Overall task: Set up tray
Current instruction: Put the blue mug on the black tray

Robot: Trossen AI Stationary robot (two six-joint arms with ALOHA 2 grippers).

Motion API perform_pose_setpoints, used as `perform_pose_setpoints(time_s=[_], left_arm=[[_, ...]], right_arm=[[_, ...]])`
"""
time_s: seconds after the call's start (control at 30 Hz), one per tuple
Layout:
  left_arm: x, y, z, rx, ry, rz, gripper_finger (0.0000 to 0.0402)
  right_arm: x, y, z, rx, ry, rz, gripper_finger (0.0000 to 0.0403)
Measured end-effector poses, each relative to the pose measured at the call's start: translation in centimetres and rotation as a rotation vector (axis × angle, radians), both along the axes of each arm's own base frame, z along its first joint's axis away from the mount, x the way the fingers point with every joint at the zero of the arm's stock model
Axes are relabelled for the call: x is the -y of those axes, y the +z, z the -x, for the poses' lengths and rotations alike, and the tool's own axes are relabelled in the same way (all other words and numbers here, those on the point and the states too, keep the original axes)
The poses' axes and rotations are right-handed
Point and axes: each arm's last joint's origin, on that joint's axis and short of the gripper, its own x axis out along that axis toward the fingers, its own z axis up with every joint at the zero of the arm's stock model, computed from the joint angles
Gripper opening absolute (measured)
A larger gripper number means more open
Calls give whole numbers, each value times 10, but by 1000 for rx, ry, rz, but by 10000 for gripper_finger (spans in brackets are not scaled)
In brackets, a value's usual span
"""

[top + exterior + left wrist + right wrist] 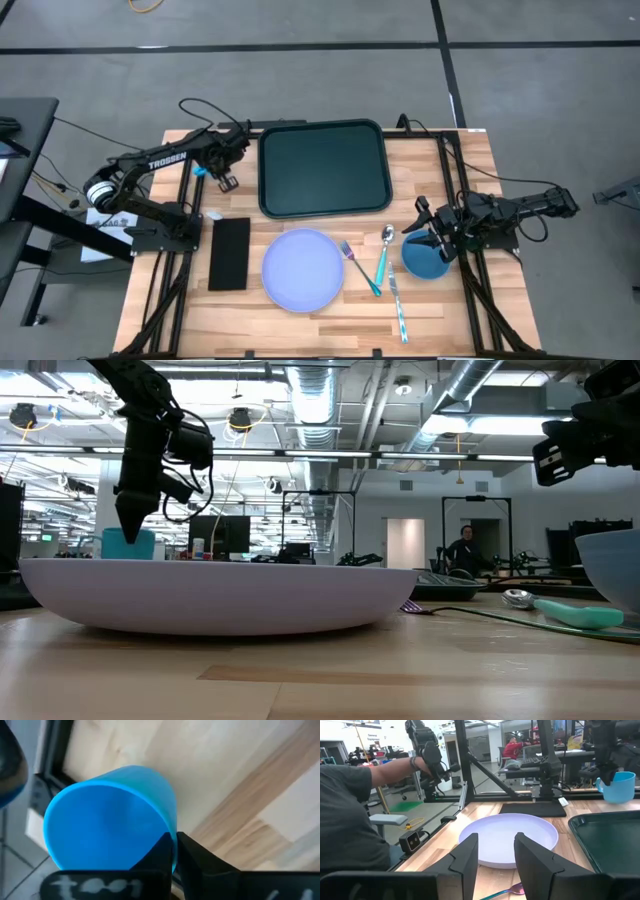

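With the empty tray at the table's far edge, the left gripper, jaws clamped thinly on the blue cup's rim, could tip it, while the right gripper, jaws apart, hovers over the blue bowl.

Overhead, table-level, two wrist views

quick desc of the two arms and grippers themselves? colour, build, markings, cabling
Both arms are black, jointed, slim-linked. The left arm carries white TROSSEN lettering on one link, with loose black cables looping from its wrist. The right arm shows no readable marking; black cable runs along it. The left gripper and right gripper each have two dark, flat, angular fingers.
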Motion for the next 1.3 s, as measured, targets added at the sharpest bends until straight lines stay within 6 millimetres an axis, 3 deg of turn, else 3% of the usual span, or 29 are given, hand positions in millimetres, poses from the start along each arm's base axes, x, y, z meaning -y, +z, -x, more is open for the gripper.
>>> perform_pose_setpoints(time_s=[0.13, 0.33, 0.53, 0.73, 0.97, 1.3], left_arm=[[-1, 7, 0, -17, -6, -7, 3], [-7, 38, -13, 56, -49, -54, 3], [-9, 74, -31, 199, -176, -79, 2], [-7, 93, -44, 245, -325, -140, 2], [-18, 81, -75, 212, -429, -74, 2], [-60, 53, -120, 120, -460, 11, 2]], right_arm=[[0, 0, 0, 0, 0, 0, 118], [0, 0, 0, -1, 0, 0, 118], [0, 0, 0, 0, 0, 0, 118], [0, 0, 0, -1, 0, 0, 118], [0, 0, 0, -1, 0, 0, 118], [0, 0, 0, -1, 0, 0, 118]])
